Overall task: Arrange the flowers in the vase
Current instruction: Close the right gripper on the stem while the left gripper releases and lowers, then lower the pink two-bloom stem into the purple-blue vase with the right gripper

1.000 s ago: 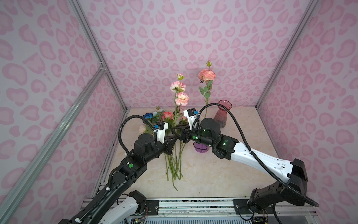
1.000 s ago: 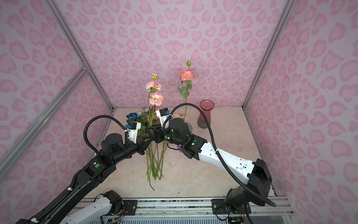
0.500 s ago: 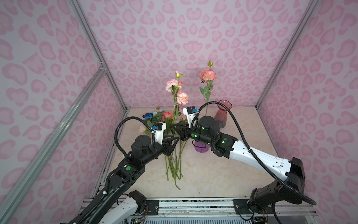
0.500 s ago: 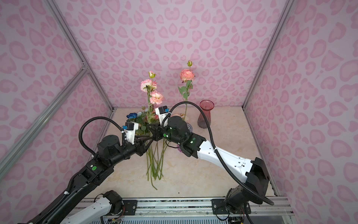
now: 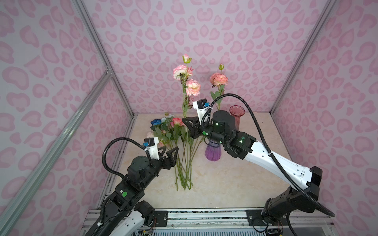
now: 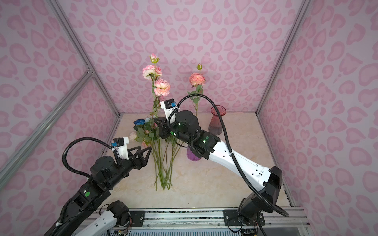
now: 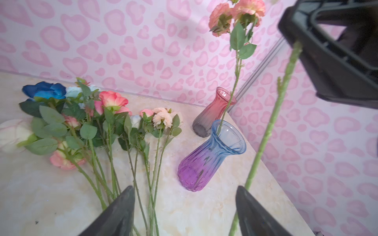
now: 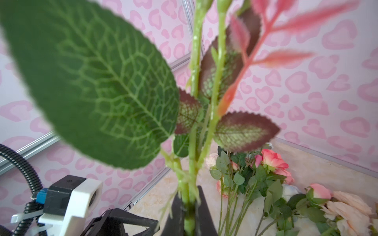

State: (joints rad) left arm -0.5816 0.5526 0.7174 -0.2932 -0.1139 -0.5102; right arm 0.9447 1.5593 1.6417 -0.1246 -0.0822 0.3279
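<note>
1. Left wrist view — done so far: one tall peach peony-like flower (image 7: 237,14) standing with its stem in the ribbed blue-to-purple glass vase (image 7: 208,159), mid-table.
2. In hand: a long green stem with pink-and-cream blooms (image 5: 192,87), held upright and clamped just below its leaves between the closed jaws of the right gripper (image 5: 187,123). Above the heap, near the vase, not yet in it.
3. Jaws of the left gripper (image 5: 170,152) wide apart, gripping nothing; near the heap's stems, with the held stem's lower part just beside one finger (image 7: 255,214).
4. Left to do: roughly ten leafy roses (image 5: 173,130) in pink, peach, cream, pale blue and one deep blue, heaped on the beige marbled tabletop (image 5: 225,183). Blooms toward the back-left corner, stem ends toward the front. By that count, early in the task.
5. Ribbed red-to-grey glass vase (image 5: 237,114) near the back wall, apparently empty.
6. Room: front and right of the tabletop bare, heap near the foot of the left wall. Right forearm hanging over the blue-to-purple vase in both top views, hiding its mouth there. Probably calls for raising the stem end above the rim and clear of the peach flower's leaves — open air overhead.
</note>
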